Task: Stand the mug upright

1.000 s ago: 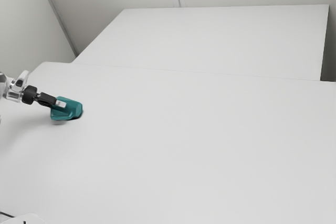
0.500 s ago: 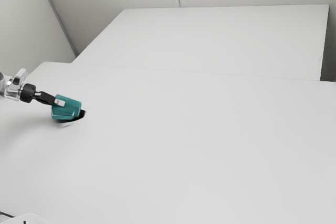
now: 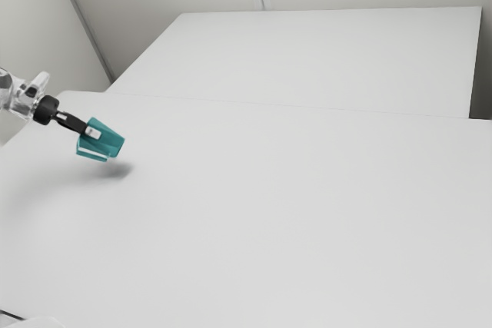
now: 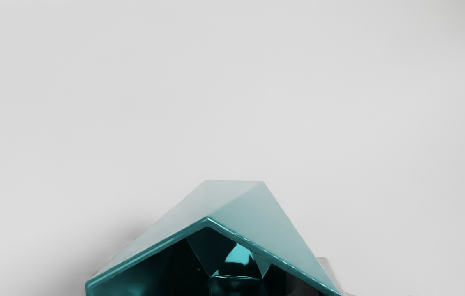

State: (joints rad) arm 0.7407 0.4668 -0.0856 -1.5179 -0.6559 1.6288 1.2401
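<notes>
The gripper is at the exterior view's left, shut on the wall of the teal faceted mug. Held above the table, the mug is tilted, with its handle on the lower side and a shadow below it. In the wrist view, the mug shows its open mouth and dark inside. There the gripper has one finger inside the mug and the other outside, with the rim between them.
A wide white table extends toward the exterior view's right, with another white surface behind it. Pale walls stand at the back. A dark cable lies at the lower left corner of the exterior view.
My gripper has risen with the mug, which has come up off the table and changed its tilt. The handle now shows below it, and the shadow has separated from it.
</notes>
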